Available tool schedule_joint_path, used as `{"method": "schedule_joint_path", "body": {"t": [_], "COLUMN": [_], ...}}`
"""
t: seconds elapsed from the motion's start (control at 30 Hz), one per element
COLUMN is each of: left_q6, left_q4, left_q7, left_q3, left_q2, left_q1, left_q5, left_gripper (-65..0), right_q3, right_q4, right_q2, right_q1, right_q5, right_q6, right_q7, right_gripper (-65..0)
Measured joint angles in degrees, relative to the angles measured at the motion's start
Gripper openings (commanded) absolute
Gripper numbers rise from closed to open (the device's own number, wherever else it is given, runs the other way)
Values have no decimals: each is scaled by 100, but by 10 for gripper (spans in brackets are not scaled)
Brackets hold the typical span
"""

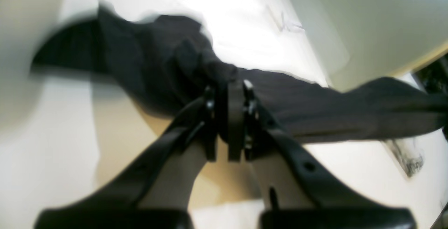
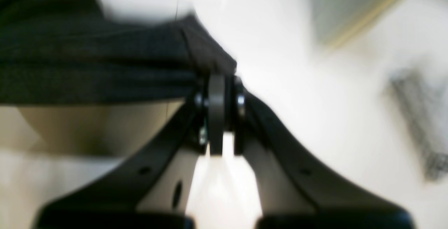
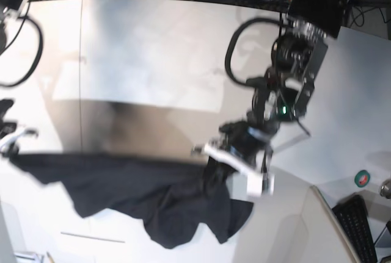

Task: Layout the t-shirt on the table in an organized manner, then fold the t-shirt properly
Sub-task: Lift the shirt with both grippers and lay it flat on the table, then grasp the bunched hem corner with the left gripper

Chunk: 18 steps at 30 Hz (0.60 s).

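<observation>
No container shows in any view. The t-shirt [image 3: 153, 199] is the reference for all that follows.

Base view: the t-shirt hangs stretched between the two arms above the table [image 3: 153, 61], its upper edge running roughly level and its lower part sagging in loose folds toward the table's near edge. The left gripper [image 3: 235, 156] is at the shirt's right upper corner in this view; the right gripper [image 3: 13, 141] is at the shirt's left end, at the frame's edge and only partly seen. A dark shadow lies on the table just behind the shirt. A small green and red object [image 3: 362, 178] sits well to the right of the shirt, and a keyboard [image 3: 354, 223] lies past the table's right edge.

Left wrist view: the left gripper [image 1: 235, 85] has its jaws drawn together on a bunched fold of the black cloth [image 1: 168, 64] — the fabric spreads away on both sides of the jaws. The picture is blurred.

Right wrist view: the right gripper [image 2: 217, 78] is likewise pinched narrow on an edge of the shirt [image 2: 87, 64], which extends to one side only; the other side shows bare table [image 2: 297, 99]. Also blurred.

Only the base view shows the shirt's whole span and its sag; only the wrist views show the jaws' pinch on the cloth. No print is visible in any view — plain black throughout.
</observation>
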Motion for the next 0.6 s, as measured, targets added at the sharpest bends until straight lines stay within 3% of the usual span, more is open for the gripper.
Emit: {"method": "schedule_joint_path", "body": {"t": [0.1,0.2,0.5,0.53,0.6], "left_q6": [72,50,4,28,24], "left_q4": [-479,-726,-713,-713,-706], "left_q7": [68,61,4,0,11], "left_q3": [2,4,-2,-37,-157], "left_q2": [4,-2,-114,-125,-129], "left_q1": [612,981,1565,1633,1794], "left_q5": [24,15,2,4,13], "left_gripper": [-650,-650,-650,-617,-434], "right_q3": [-162,-323,-369,-367,-354], "right_q4": [-861,-1397,-1650,-1650,-1650], "right_q2": [-361,-503,-538,-531,-525], "right_q1": [-527,-905,-1307,-1327,-1349], "right_q5": [9,-7,-13,-11,-15], "right_q6": [17,20,-20,-20,-20], "right_q7": [682,1038,1143,1139,1134], "right_gripper": [-650,-650,-650,-650,-650]}}
